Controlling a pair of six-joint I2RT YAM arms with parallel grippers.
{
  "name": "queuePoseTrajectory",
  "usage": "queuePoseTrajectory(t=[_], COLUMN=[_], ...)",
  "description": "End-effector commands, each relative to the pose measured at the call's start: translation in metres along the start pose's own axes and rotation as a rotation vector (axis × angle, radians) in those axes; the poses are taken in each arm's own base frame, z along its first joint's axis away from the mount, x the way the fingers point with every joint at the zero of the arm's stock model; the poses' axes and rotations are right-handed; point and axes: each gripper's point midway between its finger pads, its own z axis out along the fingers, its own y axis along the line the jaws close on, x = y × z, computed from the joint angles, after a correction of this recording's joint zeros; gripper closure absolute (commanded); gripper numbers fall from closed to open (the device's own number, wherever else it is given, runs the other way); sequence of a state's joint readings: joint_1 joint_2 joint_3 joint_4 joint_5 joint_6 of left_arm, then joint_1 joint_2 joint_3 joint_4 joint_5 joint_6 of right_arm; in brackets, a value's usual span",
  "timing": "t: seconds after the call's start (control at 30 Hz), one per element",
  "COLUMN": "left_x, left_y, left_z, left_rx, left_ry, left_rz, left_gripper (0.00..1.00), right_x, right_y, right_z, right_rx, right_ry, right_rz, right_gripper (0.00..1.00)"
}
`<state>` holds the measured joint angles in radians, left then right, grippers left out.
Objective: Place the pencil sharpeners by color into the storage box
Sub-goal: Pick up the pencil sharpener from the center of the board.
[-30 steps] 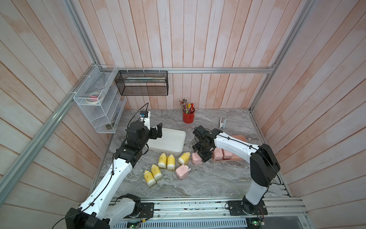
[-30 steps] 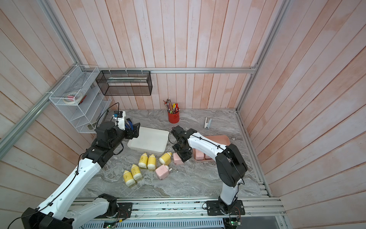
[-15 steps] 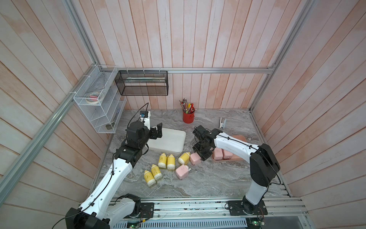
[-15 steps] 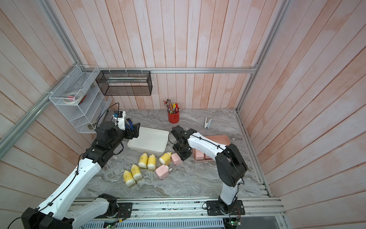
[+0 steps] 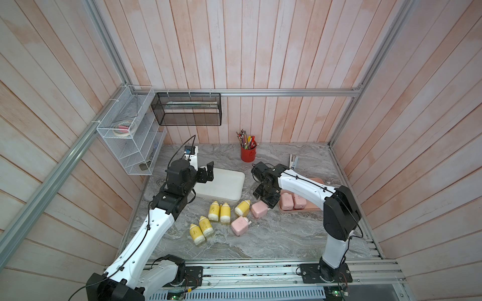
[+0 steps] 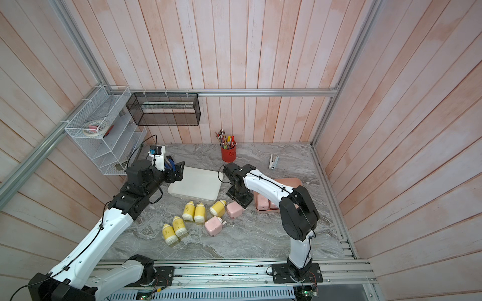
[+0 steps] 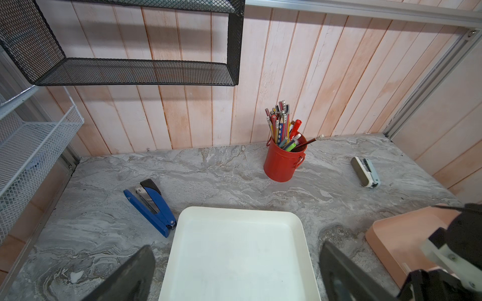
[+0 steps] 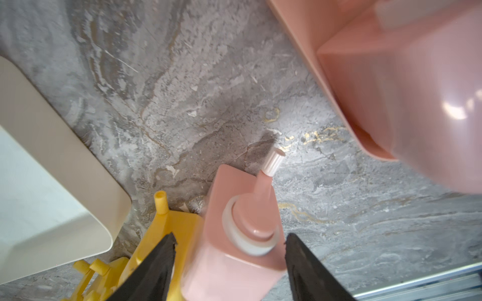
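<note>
finding the left gripper (image 5: 206, 174) spread wide and empty, hovering at the left edge of the white box (image 5: 224, 186), just as it stood a second back. that box holds nothing. five yellow sharpeners (image 5: 219, 211) lie on the tabletop (image 5: 273, 239) in front of it, three in a row and two nearer the rail. one pink sharpener (image 5: 240, 225) lies loose just right of them. a second pink sharpener (image 5: 259, 210) sits further back, touching or all but touching the rightmost yellow (image 5: 242, 208). the right gripper (image 5: 266, 199) has barely shifted in that second and stands over this one, jaws spread to either side, not pinching. the sharpener rests on the tabletop about where it was. judgement: grasp pending, tally unmoved, with two boxed pinks (image 5: 287, 202) in the pink box (image 6: 292, 181), two pinks and five yellows out. room: the jaw on the yellow side must enter a tight seam and may nudge that yellow; the other jaw has bare tabletop. the pink box rim is just beside the pick, with open floor behind its load. red cup (image 5: 247, 153) and stapler (image 5: 293, 161) at the back wall are well apart.
</note>
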<state>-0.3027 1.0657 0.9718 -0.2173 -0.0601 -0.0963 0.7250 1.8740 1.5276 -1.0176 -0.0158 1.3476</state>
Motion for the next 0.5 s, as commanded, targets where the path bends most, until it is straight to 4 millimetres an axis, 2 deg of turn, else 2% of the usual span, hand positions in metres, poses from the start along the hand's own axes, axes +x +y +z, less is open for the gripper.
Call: queuePoseTrajectory(t=[0.0, 0.13, 0.33, 0.47], left_x=[0.001, 0.002, 0.001, 0.000], left_y=[-0.002, -0.002, -0.003, -0.003], left_z=[0.001, 0.002, 0.001, 0.001], left_rx=[0.003, 0.007, 0.009, 0.011], left_ry=[-0.005, -0.002, -0.004, -0.006], left_rz=[0.015, 0.014, 0.013, 0.012], left_gripper=[0.00, 0.00, 0.00, 0.00], right_x=[-0.007, -0.001, 0.014, 0.024], right_y=[-0.012, -0.011, -0.020, -0.013], right_z=[-0.006, -0.012, -0.016, -0.016], right_rx=[0.085, 0.067, 0.086, 0.043], right_ry=[-0.045, -0.045, -0.032, -0.009], right_rz=[-0.091, -0.088, -0.048, -0.027], right_gripper=[0.30, 0.29, 0.27, 0.25])
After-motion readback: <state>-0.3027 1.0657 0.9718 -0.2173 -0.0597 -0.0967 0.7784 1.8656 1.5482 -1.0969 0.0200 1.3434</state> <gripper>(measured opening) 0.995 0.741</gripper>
